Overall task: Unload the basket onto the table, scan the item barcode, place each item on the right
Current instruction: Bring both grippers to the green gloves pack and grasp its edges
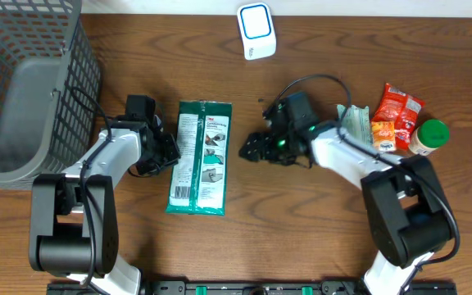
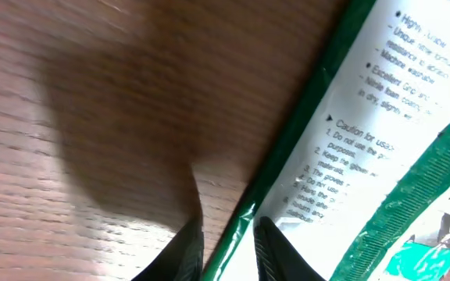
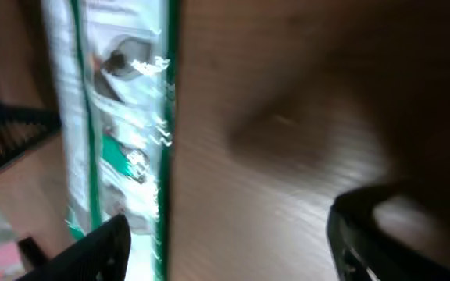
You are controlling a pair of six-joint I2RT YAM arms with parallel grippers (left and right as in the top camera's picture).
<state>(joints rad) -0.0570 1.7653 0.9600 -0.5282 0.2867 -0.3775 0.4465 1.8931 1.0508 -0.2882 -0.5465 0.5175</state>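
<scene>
The packet (image 1: 201,156) lies flat on the desk (image 1: 318,238), dead centre between the two arms, printed side up. Left claw (image 1: 169,152) is right on its left edge. From the left wrist, the fingers (image 2: 276,251) straddle the green border, slightly open and not gripping the packet. Over on the other side, the right claw (image 1: 249,149) hangs just beside the packet's right edge, jaws spread wide and gripping nothing, bare wood between them.
</scene>
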